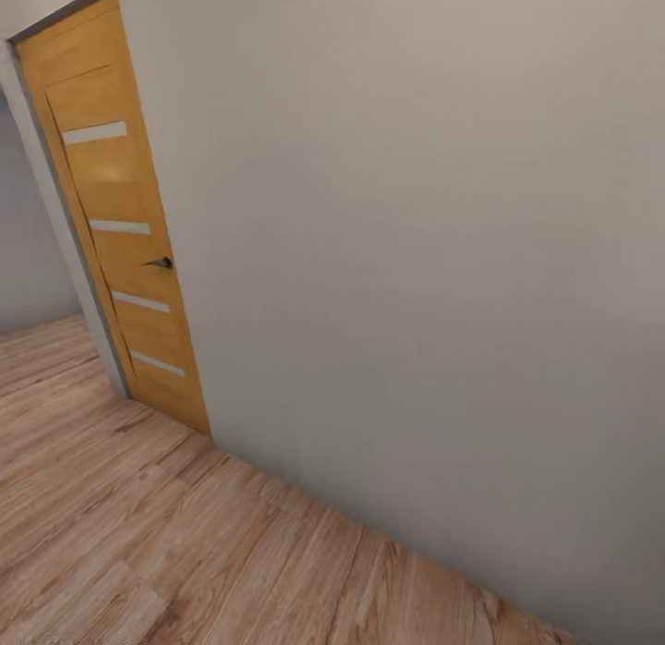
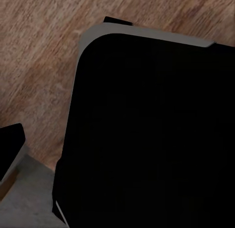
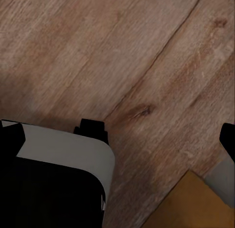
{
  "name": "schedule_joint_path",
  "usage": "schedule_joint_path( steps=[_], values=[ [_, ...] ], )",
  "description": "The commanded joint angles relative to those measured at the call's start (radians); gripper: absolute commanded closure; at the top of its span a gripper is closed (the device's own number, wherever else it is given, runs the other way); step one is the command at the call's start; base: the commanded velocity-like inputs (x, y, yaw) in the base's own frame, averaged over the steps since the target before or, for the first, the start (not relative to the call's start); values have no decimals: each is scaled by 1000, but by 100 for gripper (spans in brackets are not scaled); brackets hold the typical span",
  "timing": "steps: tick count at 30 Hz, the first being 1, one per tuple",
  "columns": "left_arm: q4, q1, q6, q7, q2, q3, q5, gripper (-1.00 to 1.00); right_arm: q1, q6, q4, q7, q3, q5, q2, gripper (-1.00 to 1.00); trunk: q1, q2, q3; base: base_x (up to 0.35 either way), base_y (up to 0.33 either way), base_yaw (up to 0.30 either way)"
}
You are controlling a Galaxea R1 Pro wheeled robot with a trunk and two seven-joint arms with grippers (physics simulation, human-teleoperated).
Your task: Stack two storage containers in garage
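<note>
Neither orange-red storage container is in view. The head view faces a plain grey-white wall (image 1: 416,257) and the light wood plank floor (image 1: 139,553). In the left wrist view, one dark fingertip (image 2: 11,144) of my left gripper sits at the frame's edge, over the floor and beside the robot's black base (image 2: 147,135). My right gripper (image 3: 120,136) hangs over the wood planks. Its dark fingertips (image 3: 228,139) stand far apart with nothing between them.
An ochre wooden door (image 1: 120,229) with pale glass strips and a dark handle (image 1: 161,263) stands closed at the left, with more plank floor beyond it. The wall runs diagonally close ahead. An ochre panel (image 3: 191,203) and a grey strip lie near the right gripper.
</note>
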State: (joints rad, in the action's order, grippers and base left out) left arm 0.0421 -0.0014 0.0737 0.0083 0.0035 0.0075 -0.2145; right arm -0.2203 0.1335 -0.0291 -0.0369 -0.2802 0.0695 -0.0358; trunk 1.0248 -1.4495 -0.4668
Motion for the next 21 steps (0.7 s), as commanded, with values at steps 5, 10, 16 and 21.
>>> schedule_joint_path(
  steps=[5,10,16,21],
  values=[
    [1,0,3,1,0,0,-6,-100,-2,6,-3,-1,-8,7,-5,-100,0,-1,-1,31,0,299],
    [1,0,3,2,2,1,-10,-100,-1,6,-4,-1,-8,7,-7,-100,0,-1,-1,4,0,300],
    [2,0,3,1,4,0,-86,-100,-2,6,-4,-1,-8,6,-7,-100,0,-1,-1,0,0,300],
    [2,0,3,1,7,0,-118,-100,-1,5,-5,-1,-8,4,-6,-100,0,-1,-1,24,0,300]
  ],
)
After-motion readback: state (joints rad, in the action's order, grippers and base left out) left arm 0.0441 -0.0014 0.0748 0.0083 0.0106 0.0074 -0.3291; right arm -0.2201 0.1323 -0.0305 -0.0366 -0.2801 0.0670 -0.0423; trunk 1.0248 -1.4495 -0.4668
